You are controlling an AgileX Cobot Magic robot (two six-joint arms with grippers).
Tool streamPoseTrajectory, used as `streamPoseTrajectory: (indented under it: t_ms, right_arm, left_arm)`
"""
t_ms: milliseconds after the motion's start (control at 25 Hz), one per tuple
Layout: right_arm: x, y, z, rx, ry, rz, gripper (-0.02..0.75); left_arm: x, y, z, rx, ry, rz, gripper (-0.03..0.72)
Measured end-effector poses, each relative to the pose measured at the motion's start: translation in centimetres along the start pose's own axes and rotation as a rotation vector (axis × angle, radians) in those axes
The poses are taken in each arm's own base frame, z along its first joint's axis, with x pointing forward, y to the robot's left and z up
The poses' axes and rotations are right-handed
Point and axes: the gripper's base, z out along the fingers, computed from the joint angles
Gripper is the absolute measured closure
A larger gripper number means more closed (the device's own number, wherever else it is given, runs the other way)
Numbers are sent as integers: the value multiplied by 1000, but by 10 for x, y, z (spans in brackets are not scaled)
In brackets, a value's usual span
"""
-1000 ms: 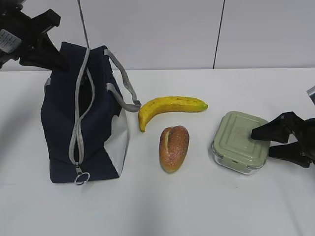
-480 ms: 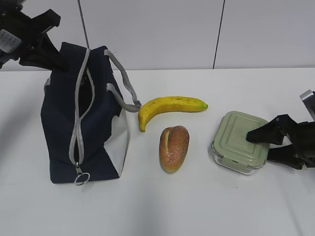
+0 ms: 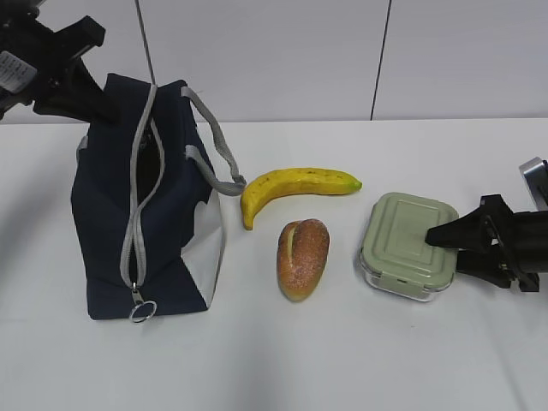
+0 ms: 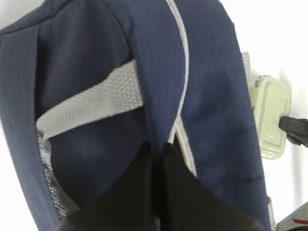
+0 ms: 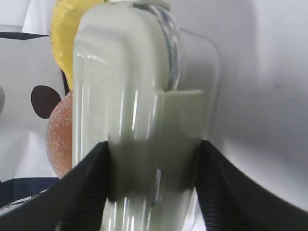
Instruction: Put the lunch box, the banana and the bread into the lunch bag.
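While its jaws clamp the lunch box point(image 3: 405, 246) at the right of the frame, the right gripper point(image 3: 447, 247) lies low; bread point(image 3: 303, 258) and banana point(image 3: 291, 189) sit centre. Upper left, the left gripper point(image 4: 158, 159), jaws together, pinches the lunch bag point(image 3: 145, 205).

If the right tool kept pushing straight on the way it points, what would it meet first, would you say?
The right tool already straddles the lunch box, pointing left. Carried on, the box would probably reach the bread first, though depth is uncertain.
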Motion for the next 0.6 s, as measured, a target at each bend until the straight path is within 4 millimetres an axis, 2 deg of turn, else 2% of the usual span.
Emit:
streamPoseTrajectory:
  t_ms: [600]
  right_arm:
    - [0,1,0,-17,1,-4,363]
  left_arm:
    - [0,0,0,0,0,0,687]
